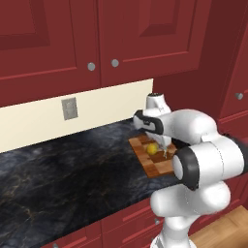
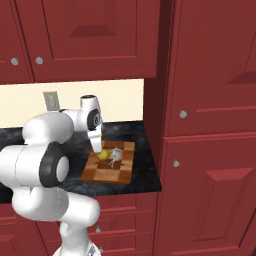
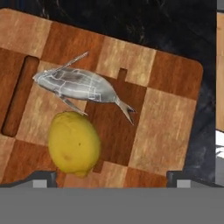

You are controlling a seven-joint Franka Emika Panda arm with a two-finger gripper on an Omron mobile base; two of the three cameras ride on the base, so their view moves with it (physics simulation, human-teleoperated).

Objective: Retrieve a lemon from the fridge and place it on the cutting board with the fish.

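Observation:
The yellow lemon lies on the checkered wooden cutting board, right beside the silvery fish and nearly touching its fins. My gripper hangs open just above the board, with nothing between its fingertips. From the left base view the lemon sits on the board under the hand. The right base view shows lemon and fish side by side on the board, below the gripper. The fridge is out of view.
The board rests on a dark marble counter at its right end. Dark red upper cabinets hang above and a tall red cabinet stands close at the right. A wall outlet is on the cream backsplash.

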